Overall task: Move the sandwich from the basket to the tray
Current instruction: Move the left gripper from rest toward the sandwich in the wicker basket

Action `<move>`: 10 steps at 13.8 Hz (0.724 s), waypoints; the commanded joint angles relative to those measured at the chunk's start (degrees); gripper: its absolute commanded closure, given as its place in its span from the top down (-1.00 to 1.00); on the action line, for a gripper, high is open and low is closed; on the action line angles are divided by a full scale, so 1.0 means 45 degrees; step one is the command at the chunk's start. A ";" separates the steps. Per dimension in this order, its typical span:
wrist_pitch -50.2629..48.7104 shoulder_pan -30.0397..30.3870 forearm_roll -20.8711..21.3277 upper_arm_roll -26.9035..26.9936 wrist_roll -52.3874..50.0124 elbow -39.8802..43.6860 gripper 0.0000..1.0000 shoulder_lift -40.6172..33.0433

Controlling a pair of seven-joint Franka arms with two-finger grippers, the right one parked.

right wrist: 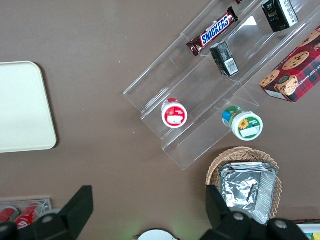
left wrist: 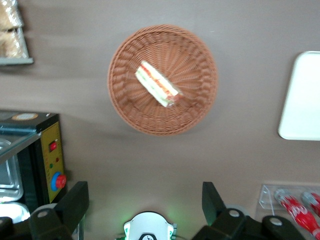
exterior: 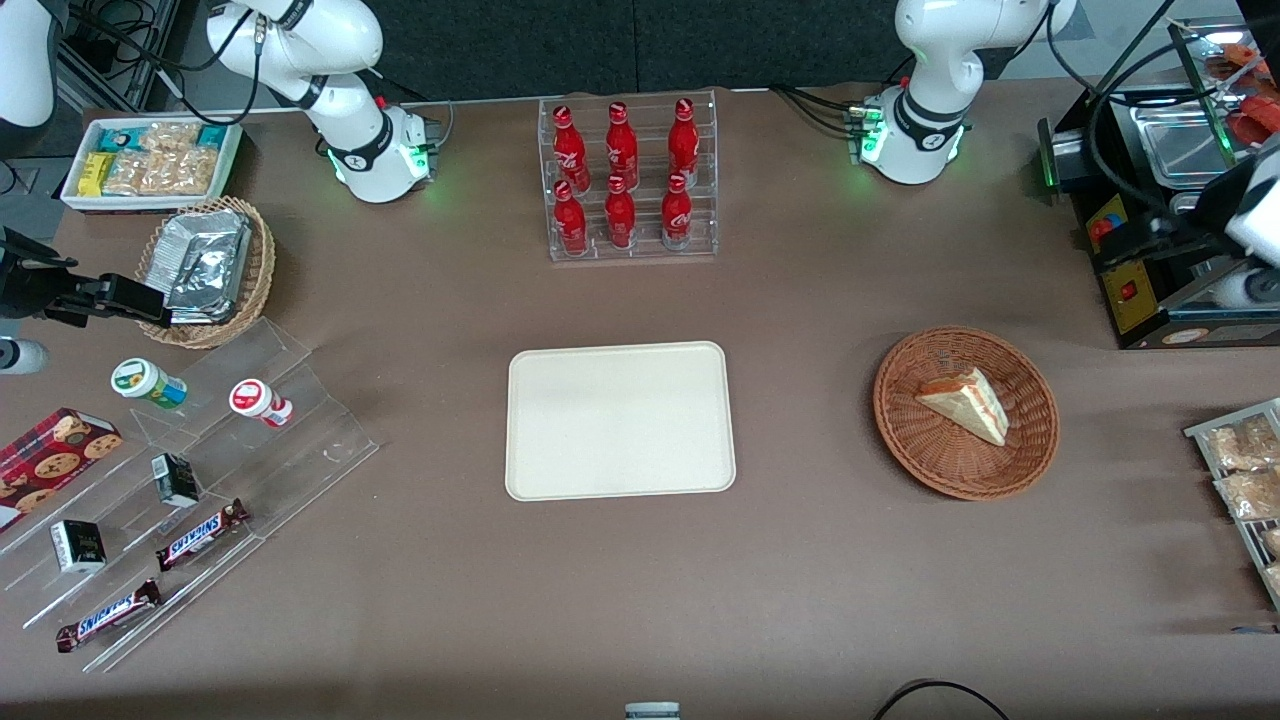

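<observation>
The sandwich (exterior: 965, 403) is a white bread wedge with red and green filling, lying in the reddish-brown wicker basket (exterior: 900, 440). The cream tray (exterior: 620, 420) lies flat beside the basket, toward the parked arm's end, with nothing on it. In the left wrist view my left gripper (left wrist: 144, 200) is open and empty, high above the table near its arm's base (left wrist: 148, 227). It is farther from the front camera than the basket (left wrist: 125, 105) and the sandwich (left wrist: 156, 84). An edge of the tray (left wrist: 302, 100) shows there too. My left arm's wrist (exterior: 1250, 210) shows in the front view.
A clear rack of red bottles (exterior: 630, 180) stands farther back than the tray. A black appliance with coloured buttons (exterior: 1150, 250) and a rack of snack packets (exterior: 1245, 470) flank the basket. A clear step shelf with snacks (exterior: 180, 470) and a foil-packet basket (exterior: 205, 270) stand at the parked arm's end.
</observation>
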 commanded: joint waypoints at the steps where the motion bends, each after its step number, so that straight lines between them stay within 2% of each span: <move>1: 0.1430 -0.0660 0.0627 0.0060 -0.3662 -0.0058 1.00 0.1321; 6: 0.5611 -0.0739 0.0316 0.0040 -0.9747 -0.2749 1.00 0.1813; 10: 0.7899 -0.0739 0.0217 0.0040 -1.1705 -0.4762 1.00 0.1852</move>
